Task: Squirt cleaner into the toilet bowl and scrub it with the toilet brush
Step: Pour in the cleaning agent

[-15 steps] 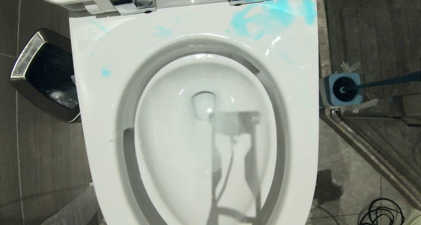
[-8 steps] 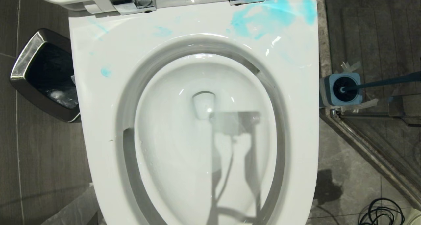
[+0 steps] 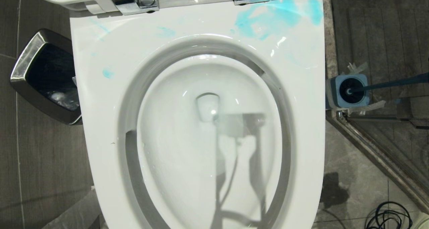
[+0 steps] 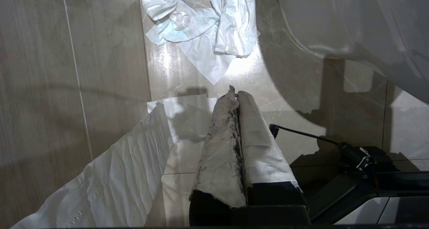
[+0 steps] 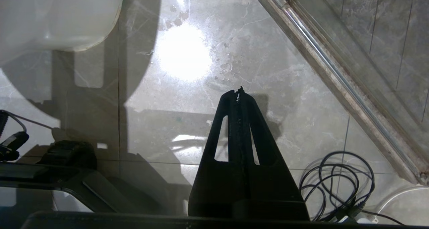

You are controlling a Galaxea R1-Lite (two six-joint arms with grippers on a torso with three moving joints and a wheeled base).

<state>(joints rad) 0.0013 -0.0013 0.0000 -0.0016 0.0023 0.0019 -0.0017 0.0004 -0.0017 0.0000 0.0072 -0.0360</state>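
1. Left gripper (image 4: 236,94): jaws together, empty, over floor; paper (image 4: 204,24) lies ahead of the tips.
2. Right gripper (image 5: 239,90): jaws together, empty; cable (image 5: 338,182) beside them.
3. Bowl (image 3: 207,128) open; brush (image 3: 350,91) in its holder, outside both jaws.

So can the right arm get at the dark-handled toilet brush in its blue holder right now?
Probably yes: the toilet brush stands on the robot's right with its handle free, though the right gripper hangs shut over the floor.

Left gripper (image 4: 237,95) fingers seemingly cloth-wrapped, white; right gripper (image 5: 239,90) black, with 2 slots
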